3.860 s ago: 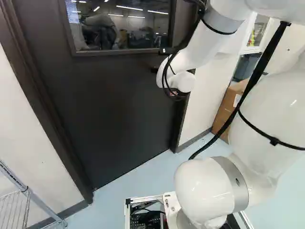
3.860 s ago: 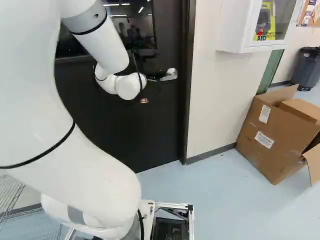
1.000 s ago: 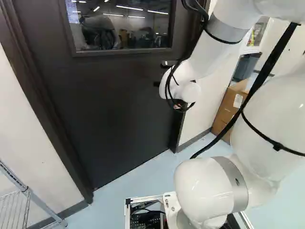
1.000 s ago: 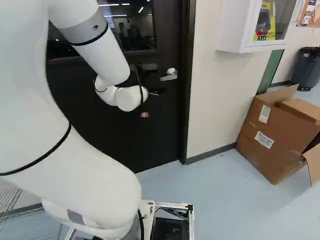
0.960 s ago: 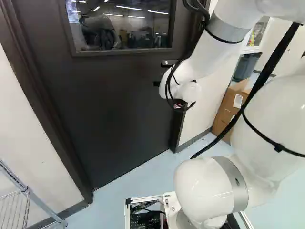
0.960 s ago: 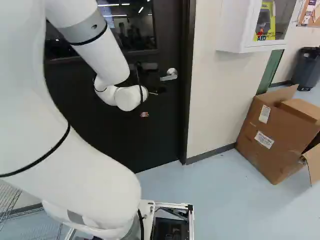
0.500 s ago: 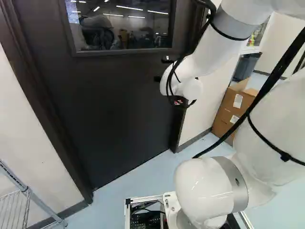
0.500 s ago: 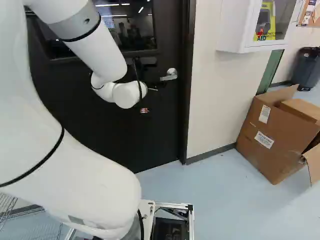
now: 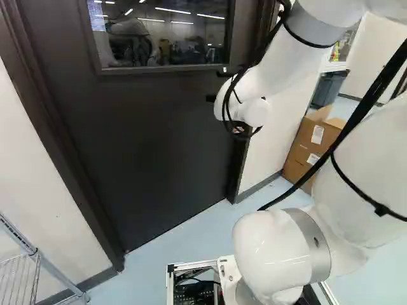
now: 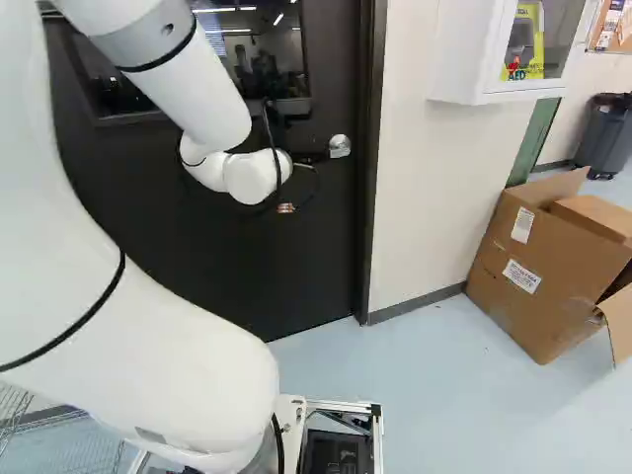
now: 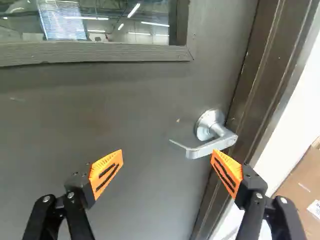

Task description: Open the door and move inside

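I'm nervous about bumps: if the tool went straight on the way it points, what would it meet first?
Probably the silver handle, which juts from the door roughly in line with one finger of the open tool. The gap between them is hard to judge; the door lies behind.

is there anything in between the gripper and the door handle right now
Nothing visible stands between the open gripper and the door handle. The wrist view shows the handle ahead, nearer one finger than the other.
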Tool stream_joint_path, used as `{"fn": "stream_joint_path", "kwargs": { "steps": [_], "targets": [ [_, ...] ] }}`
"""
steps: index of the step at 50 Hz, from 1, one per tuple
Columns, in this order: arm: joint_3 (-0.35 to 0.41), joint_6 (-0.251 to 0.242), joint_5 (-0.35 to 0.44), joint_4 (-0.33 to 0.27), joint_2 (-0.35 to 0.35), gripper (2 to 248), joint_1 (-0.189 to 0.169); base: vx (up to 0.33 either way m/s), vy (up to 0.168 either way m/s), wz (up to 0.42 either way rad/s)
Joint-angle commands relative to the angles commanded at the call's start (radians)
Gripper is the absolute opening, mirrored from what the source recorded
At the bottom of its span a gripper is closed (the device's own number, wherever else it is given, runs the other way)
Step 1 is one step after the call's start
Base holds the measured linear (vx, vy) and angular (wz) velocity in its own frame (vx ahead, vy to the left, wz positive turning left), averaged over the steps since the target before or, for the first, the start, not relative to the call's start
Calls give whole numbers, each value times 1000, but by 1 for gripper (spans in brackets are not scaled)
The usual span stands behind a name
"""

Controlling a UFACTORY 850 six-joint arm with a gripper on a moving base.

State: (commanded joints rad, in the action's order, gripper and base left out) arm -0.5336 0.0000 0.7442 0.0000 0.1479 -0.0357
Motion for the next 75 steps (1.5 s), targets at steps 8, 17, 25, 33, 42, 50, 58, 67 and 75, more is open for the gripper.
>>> {"fn": "stream_joint_path", "kwargs": {
  "steps": [8,17,25,33,42,50,58,67,75],
  "targets": [
    [-41,0,0,0,-43,247,-6,0,0,0],
    [-89,0,0,0,-93,247,-9,0,0,0],
    [-128,0,0,0,-140,247,-9,0,0,0],
    [-137,0,0,0,-165,247,-8,0,0,0],
    [-135,0,0,0,-182,247,-8,0,0,0],
    [-132,0,0,0,-197,247,-8,0,0,0],
    [-129,0,0,0,-212,247,-8,0,0,0],
    [-126,0,0,0,-230,247,-8,0,0,0],
    [-125,0,0,0,-246,247,-8,0,0,0]
  ]
}}
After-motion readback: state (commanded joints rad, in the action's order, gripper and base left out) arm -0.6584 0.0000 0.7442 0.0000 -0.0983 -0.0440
